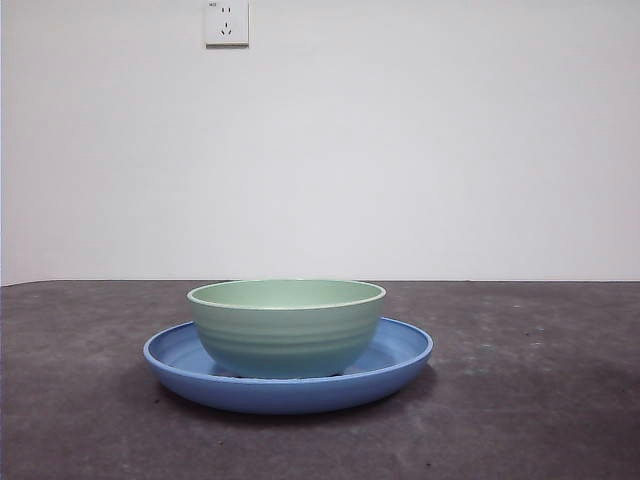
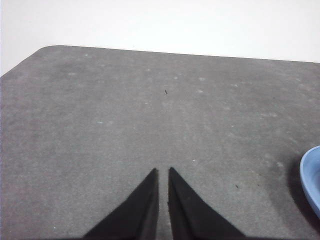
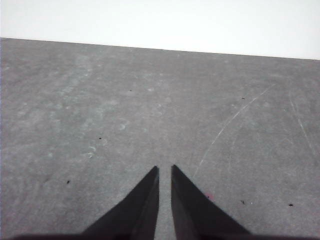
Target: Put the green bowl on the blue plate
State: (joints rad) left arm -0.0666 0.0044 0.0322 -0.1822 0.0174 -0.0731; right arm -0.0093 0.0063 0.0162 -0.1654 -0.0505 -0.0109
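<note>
Currently we record the pale mint-green ridged round bowl (image 1: pixel 287 328) upright inside the wide glossy blue round plate (image 1: pixel 400 355), at mid-table on the dark grey tabletop (image 1: pixel 90 400). At 11 o'clock on the wall, we log a white socket (image 1: pixel 226 22). Left gripper (image 2: pixel 163 172): jaws nearly together, empty, plate rim at 3 o'clock. Right gripper (image 3: pixel 165 170): jaws nearly together, empty.

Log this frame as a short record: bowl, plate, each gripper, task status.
bowl: pale mint-green ridged round bowl, upright, sitting inside the plate
plate: wide glossy blue round plate on the dark grey table
left gripper: jaws nearly together, holding nothing, over bare table beside the plate's edge
right gripper: jaws nearly together, holding nothing, over bare table
task status: bowl placed on plate
</note>
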